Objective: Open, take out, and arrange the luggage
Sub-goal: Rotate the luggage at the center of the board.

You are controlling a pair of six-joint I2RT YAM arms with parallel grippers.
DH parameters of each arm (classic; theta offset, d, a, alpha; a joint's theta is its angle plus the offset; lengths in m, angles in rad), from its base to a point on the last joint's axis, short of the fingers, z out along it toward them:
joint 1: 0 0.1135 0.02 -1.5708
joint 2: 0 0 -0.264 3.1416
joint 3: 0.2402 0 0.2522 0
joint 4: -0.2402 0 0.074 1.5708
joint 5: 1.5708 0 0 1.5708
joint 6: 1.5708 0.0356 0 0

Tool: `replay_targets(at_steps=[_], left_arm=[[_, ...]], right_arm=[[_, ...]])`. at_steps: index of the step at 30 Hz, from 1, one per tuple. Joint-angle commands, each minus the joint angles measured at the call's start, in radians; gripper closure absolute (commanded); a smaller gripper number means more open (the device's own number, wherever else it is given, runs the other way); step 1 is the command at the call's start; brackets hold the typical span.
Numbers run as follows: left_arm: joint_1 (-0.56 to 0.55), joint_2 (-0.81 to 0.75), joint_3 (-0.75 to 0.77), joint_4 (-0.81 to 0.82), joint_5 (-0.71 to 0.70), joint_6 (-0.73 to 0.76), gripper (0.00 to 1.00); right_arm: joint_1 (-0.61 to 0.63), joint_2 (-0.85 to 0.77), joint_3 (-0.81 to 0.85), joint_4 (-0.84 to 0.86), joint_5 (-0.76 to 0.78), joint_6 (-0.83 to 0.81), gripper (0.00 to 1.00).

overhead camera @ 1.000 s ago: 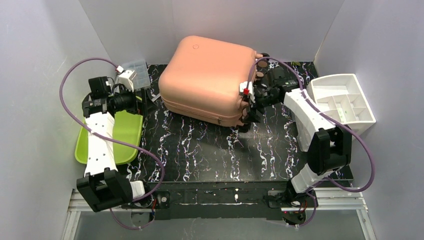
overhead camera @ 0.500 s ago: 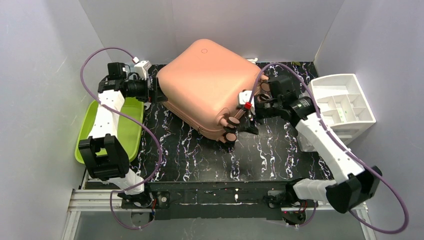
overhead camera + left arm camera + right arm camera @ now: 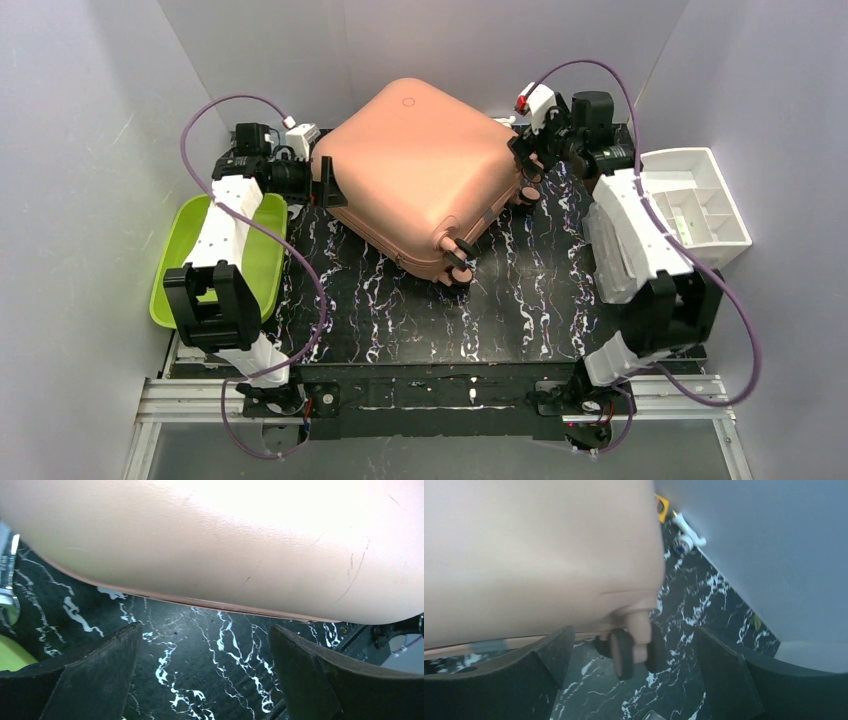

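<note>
Green tray [image 3: 180, 265] lay at the left edge of the desk [image 3: 400, 310]. Left fingers [image 3: 327, 187] stood wide apart at the left side of the luggage [image 3: 415, 165], holding nothing. The luggage lay closed and flat at the back centre of the desk, turned at an angle, wheels to the right. Right fingers [image 3: 526, 160] stood wide apart either side of a far-corner wheel [image 3: 624, 652], not gripping it. White organizer [image 3: 690, 205] sat at the right edge.
</note>
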Motion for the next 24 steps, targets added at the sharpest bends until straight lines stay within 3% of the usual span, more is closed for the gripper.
replay_targets(at_steps=[1, 10, 19, 24], left_arm=[[-0.038, -0.004, 0.029, -0.029, 0.017, -0.021, 0.02], [-0.092, 0.019, -0.004, 0.000, -0.002, -0.041, 0.01], [-0.146, 0.171, 0.135, 0.004, -0.140, -0.117, 0.01], [-0.156, 0.273, 0.256, 0.015, -0.203, -0.165, 0.01]], right_arm=[[-0.096, 0.122, 0.107, -0.035, 0.003, 0.031, 0.02], [-0.181, 0.230, 0.134, -0.091, -0.159, -0.023, 0.00], [-0.186, 0.304, 0.176, -0.211, -0.414, -0.106, 0.30], [-0.186, 0.263, 0.127, -0.223, -0.459, -0.117, 0.36]])
